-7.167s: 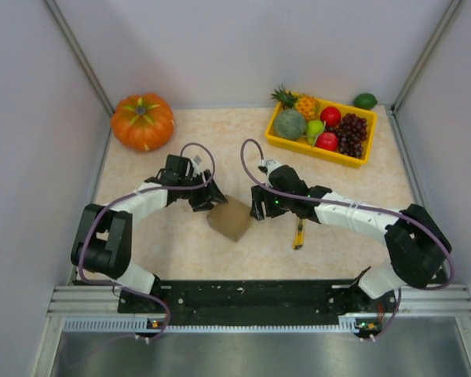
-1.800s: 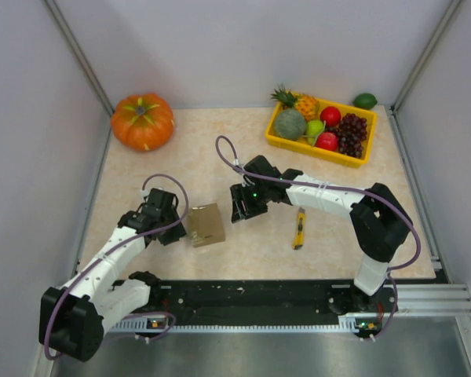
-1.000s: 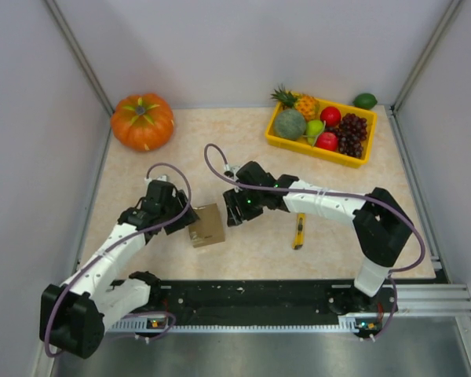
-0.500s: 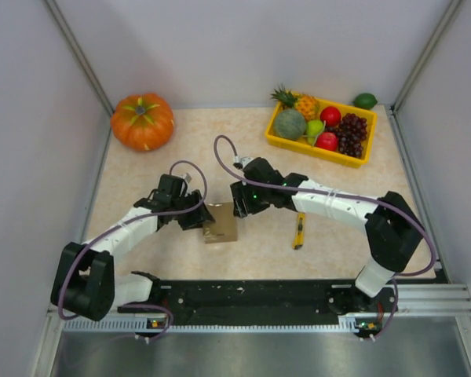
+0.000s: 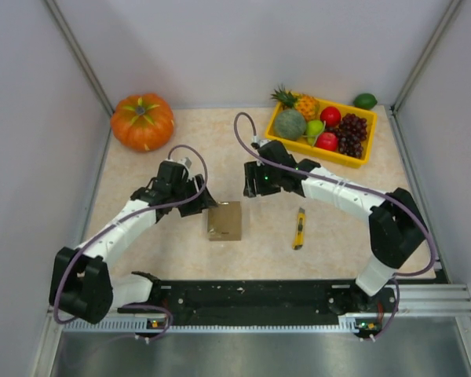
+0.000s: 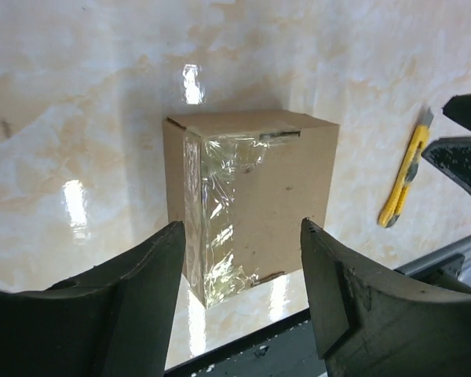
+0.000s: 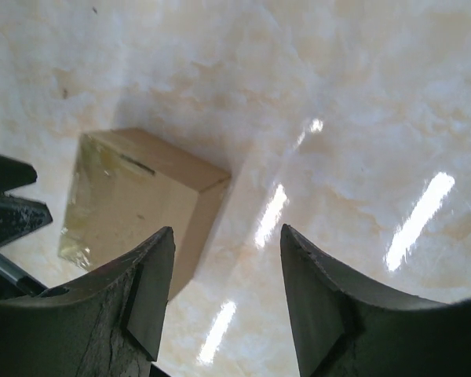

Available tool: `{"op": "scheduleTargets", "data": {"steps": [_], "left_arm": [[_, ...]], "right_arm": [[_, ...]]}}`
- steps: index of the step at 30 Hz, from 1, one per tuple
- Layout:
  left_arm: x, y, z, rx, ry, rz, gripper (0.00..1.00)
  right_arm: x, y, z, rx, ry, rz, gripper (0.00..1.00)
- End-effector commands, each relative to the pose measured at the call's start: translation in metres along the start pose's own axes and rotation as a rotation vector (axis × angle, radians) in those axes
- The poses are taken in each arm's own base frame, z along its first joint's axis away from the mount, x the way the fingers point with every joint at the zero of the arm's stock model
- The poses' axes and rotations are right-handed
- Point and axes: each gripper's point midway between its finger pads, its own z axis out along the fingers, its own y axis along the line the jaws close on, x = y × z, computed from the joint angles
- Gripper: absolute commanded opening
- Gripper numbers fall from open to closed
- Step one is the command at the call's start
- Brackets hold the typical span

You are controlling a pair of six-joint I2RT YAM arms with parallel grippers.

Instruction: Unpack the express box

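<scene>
**Both sets of jaws stand open by the express box (image 5: 224, 221)**

Over in the far left corner sits an orange pumpkin (image 5: 142, 121), well apart from everything else. The left arm (image 5: 129, 222) curves in from the near edge, and the left jaws hang just beside the box's far left corner. They are spread wide, and in the wrist view the dark fingers (image 6: 141, 290) frame the carton without touching it.

The box itself rests flat on the pale marbled surface (image 5: 220, 145), roughly in the middle and between the two arms. Its flaps are closed, and a strip of shiny clear tape (image 6: 220, 208) runs over the top and down one side.

The right jaws are parted too. They hover a little beyond the box's far right corner, and the right wrist view looks down past them onto the carton (image 7: 133, 204). The right arm (image 5: 345, 196) stretches back towards the near right.

A yellow utility knife (image 5: 299, 228) lies on the surface to the right of the box, apart from it. In the far right corner a yellow tray (image 5: 310, 152) holds fruit, and a green lime (image 5: 365, 100) sits just behind it.
</scene>
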Motion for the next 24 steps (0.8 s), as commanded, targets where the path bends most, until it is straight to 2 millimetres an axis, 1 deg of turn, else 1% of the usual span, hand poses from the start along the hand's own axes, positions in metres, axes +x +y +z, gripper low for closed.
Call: {"op": "scheduleTargets", "data": {"steps": [1, 3, 4, 5, 6, 7, 8, 10, 11, 12, 13, 14, 15, 16, 17, 18, 19, 21, 22, 24], "left_arm": [[-0.01, -0.004, -0.039, -0.056, -0.118, -0.029, 0.61], [0.005, 0.001, -0.044, -0.07, -0.117, -0.048, 0.54], [0.009, -0.002, -0.054, -0.038, -0.138, -0.046, 0.46], [0.024, 0.003, -0.051, -0.027, -0.111, -0.047, 0.34], [0.035, 0.0, -0.053, 0.01, -0.083, -0.046, 0.31], [0.041, -0.005, -0.061, 0.056, -0.093, -0.039, 0.29], [0.056, 0.001, -0.058, 0.063, -0.062, -0.043, 0.27], [0.071, -0.005, -0.063, 0.132, -0.033, -0.03, 0.27], [0.081, 0.001, -0.06, 0.13, -0.01, -0.031, 0.26], [0.085, 0.001, -0.059, 0.143, 0.001, -0.027, 0.26], [0.088, -0.001, -0.059, 0.161, 0.003, -0.018, 0.25], [0.093, 0.003, -0.055, 0.157, 0.013, -0.016, 0.24], [0.091, -0.001, -0.053, 0.178, 0.001, 0.002, 0.23], [0.095, 0.001, -0.048, 0.178, 0.018, 0.006, 0.23], [0.097, -0.001, -0.046, 0.189, 0.03, 0.014, 0.23], [0.095, -0.007, -0.043, 0.214, 0.023, 0.029, 0.23], [0.1, -0.004, -0.035, 0.2, 0.052, 0.029, 0.24], [0.105, -0.006, -0.027, 0.19, 0.072, 0.048, 0.24], [0.107, -0.006, -0.019, 0.174, 0.087, 0.055, 0.23], [0.108, -0.001, -0.008, 0.11, 0.081, 0.043, 0.18]], "right_arm": [[-0.049, 0.02, 0.002, -0.071, -0.089, -0.029, 0.56], [-0.053, 0.023, 0.008, -0.09, -0.081, -0.065, 0.56], [-0.054, 0.028, 0.014, -0.11, -0.07, -0.08, 0.56], [-0.056, 0.029, 0.015, -0.115, -0.07, -0.091, 0.56], [-0.057, 0.028, 0.018, -0.112, -0.068, -0.097, 0.55], [-0.061, 0.028, 0.022, -0.107, -0.07, -0.097, 0.55], [-0.061, 0.027, 0.025, -0.101, -0.066, -0.105, 0.56], [-0.066, 0.022, 0.031, -0.068, -0.073, -0.099, 0.54], [-0.061, 0.017, 0.039, -0.044, -0.057, -0.081, 0.53], [-0.06, 0.014, 0.043, -0.027, -0.056, -0.071, 0.53], [-0.059, 0.011, 0.047, -0.009, -0.052, -0.06, 0.52], [-0.054, 0.008, 0.055, -0.001, -0.034, -0.048, 0.52], [-0.051, 0.007, 0.06, 0.002, -0.022, -0.046, 0.52], [-0.054, 0.01, 0.061, -0.011, -0.023, -0.042, 0.51], [-0.052, 0.01, 0.063, -0.013, -0.01, -0.04, 0.51], [-0.048, 0.01, 0.068, -0.015, 0.004, -0.039, 0.51], [-0.049, 0.012, 0.069, -0.024, 0.008, -0.037, 0.51], [-0.044, 0.012, 0.075, -0.031, 0.03, -0.038, 0.51], [-0.042, 0.013, 0.076, -0.039, 0.04, -0.036, 0.51], [-0.033, 0.014, 0.081, -0.054, 0.073, -0.047, 0.51]]}}
